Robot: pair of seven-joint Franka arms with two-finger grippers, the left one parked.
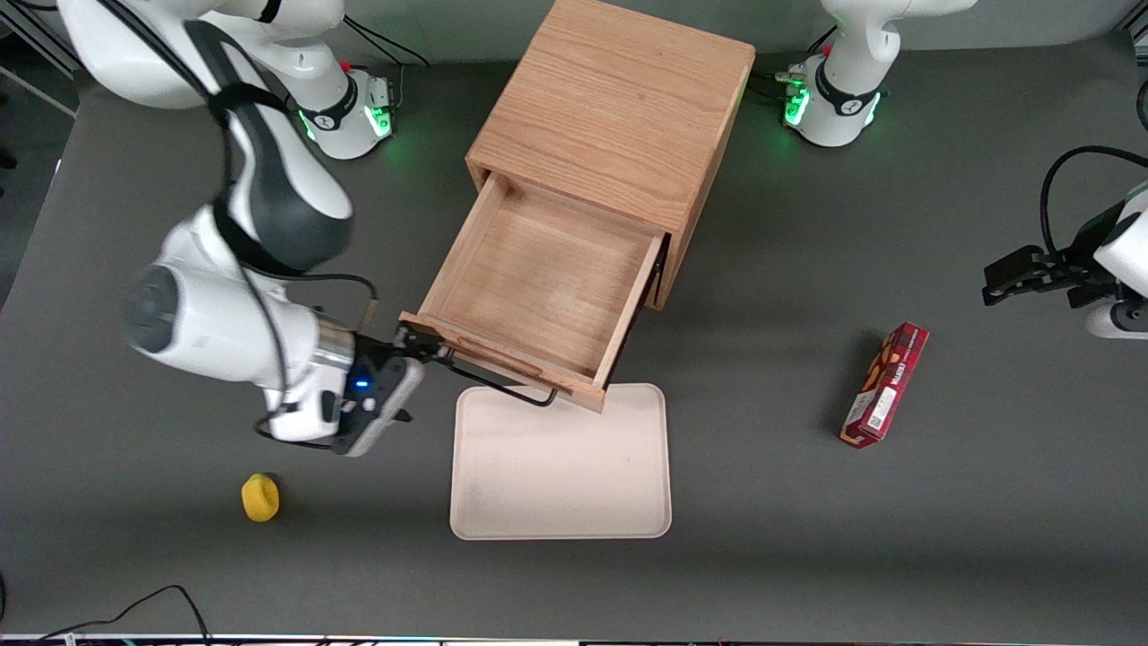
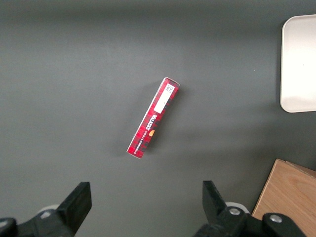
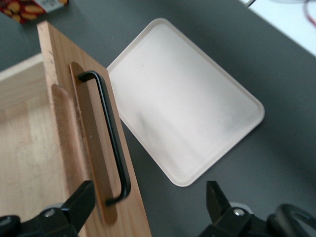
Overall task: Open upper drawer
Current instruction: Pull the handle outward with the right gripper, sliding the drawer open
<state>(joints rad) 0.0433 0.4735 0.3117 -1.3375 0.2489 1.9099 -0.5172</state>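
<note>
The upper drawer (image 1: 547, 278) stands pulled far out of the wooden cabinet (image 1: 619, 117), showing plain wood inside. Its thin black bar handle (image 1: 502, 386) runs along the drawer front, above the edge of the tray. My right gripper (image 1: 423, 352) sits at the handle's end toward the working arm's side, close to the drawer's front corner. In the right wrist view the gripper (image 3: 148, 207) is open, its fingers (image 3: 81, 202) spread wide. The handle (image 3: 111, 133) ends between them, near one finger, and is not clamped. The drawer front (image 3: 128, 207) lies just under the gripper.
A cream tray (image 1: 560, 462) lies on the table in front of the open drawer, partly under it. A yellow object (image 1: 260, 496) lies nearer the front camera than my gripper. A red box (image 1: 885, 384) lies toward the parked arm's end of the table.
</note>
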